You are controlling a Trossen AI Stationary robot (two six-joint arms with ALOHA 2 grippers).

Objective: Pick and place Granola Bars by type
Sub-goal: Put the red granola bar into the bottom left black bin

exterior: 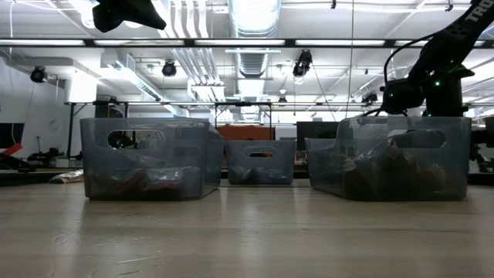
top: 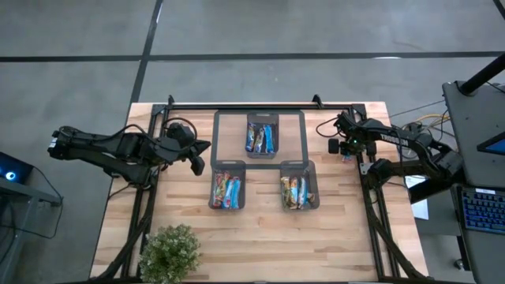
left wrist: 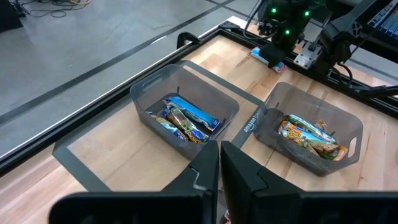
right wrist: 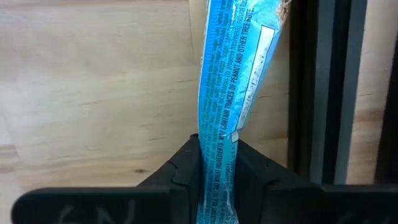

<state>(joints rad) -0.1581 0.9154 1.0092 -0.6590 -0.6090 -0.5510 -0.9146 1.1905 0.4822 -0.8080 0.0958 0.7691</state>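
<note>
Wooden table (right wrist: 93, 93), blue bar (right wrist: 230, 81) between right tool (right wrist: 217, 180) fingers

Three dark plastic bins (top: 261, 134) stood mid-table on the wooden table (top: 331, 237), one nearer the far edge, two side by side nearer the middle. A potted plant (top: 169, 252) sat at the near-left corner.

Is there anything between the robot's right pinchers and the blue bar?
No, nothing. In the right wrist view, the right gripper is pinched directly on the blue granola bar, with bare wooden table behind it.
</note>
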